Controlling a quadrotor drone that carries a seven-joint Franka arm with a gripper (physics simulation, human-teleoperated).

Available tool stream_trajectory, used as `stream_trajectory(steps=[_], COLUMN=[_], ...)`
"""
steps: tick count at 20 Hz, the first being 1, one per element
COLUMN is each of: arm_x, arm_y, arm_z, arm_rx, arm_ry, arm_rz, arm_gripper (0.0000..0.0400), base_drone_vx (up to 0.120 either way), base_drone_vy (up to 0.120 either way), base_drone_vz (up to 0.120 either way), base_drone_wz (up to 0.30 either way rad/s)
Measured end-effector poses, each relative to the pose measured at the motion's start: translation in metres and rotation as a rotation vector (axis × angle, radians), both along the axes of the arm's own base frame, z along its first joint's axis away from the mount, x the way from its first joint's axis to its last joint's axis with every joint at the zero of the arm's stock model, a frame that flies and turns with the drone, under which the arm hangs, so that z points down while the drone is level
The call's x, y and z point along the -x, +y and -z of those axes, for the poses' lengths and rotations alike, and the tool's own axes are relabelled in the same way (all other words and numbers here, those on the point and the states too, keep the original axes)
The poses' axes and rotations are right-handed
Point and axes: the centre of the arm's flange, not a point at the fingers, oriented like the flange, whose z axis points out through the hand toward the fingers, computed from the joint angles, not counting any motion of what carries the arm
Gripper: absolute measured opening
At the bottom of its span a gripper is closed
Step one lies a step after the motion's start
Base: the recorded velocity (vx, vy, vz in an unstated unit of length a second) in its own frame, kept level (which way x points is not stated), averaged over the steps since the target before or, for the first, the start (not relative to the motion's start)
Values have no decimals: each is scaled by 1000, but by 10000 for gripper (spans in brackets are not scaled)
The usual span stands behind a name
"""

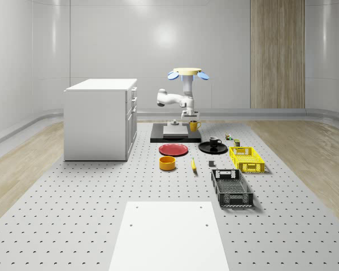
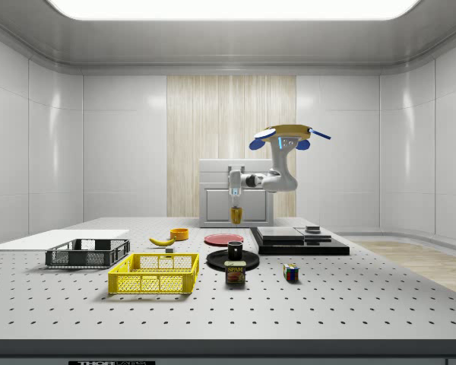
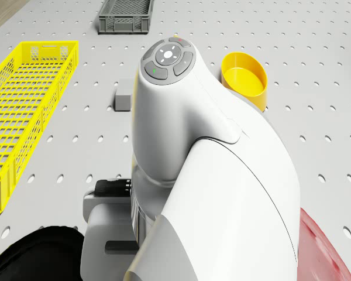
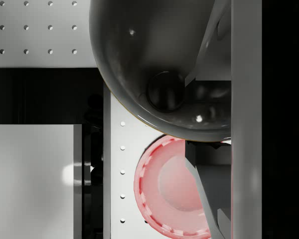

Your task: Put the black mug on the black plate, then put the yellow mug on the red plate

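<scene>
The drone (image 1: 186,72) hovers over the black platform (image 1: 175,135) at the back of the table, with my white arm (image 1: 178,100) bent downward. My gripper (image 1: 193,119) is shut on the yellow mug (image 1: 194,126), which hangs upright in the air (image 2: 236,214) above the table. In the wrist view the mug's dark inside (image 4: 139,50) is close, with the red plate (image 4: 169,191) below and beyond it. The red plate (image 1: 173,149) lies flat and bare. The black mug (image 1: 214,141) stands on the black plate (image 1: 205,149) to its right in the whole-scene view.
A white cabinet (image 1: 100,118) stands at the whole-scene view's left. In front of the plates are a yellow bowl (image 1: 167,163), a banana (image 1: 193,164), a yellow crate (image 1: 247,158) and a black crate (image 1: 231,188). A can (image 2: 235,272) and a cube (image 2: 291,272) stand near the black plate.
</scene>
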Motion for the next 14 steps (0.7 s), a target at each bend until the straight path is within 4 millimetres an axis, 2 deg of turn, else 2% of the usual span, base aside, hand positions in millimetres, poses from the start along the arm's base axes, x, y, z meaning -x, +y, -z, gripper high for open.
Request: stream_trajectory(steps=[11, 14], arm_x=[0, 0], arm_y=[0, 0], arm_z=[0, 0], arm_rx=[0, 0], arm_ry=[0, 0], arm_rz=[0, 0], arm_gripper=[100, 100], base_drone_vx=[120, 13], base_drone_vy=[-120, -120], base_drone_vz=[0, 0], base_drone_wz=[0, 0])
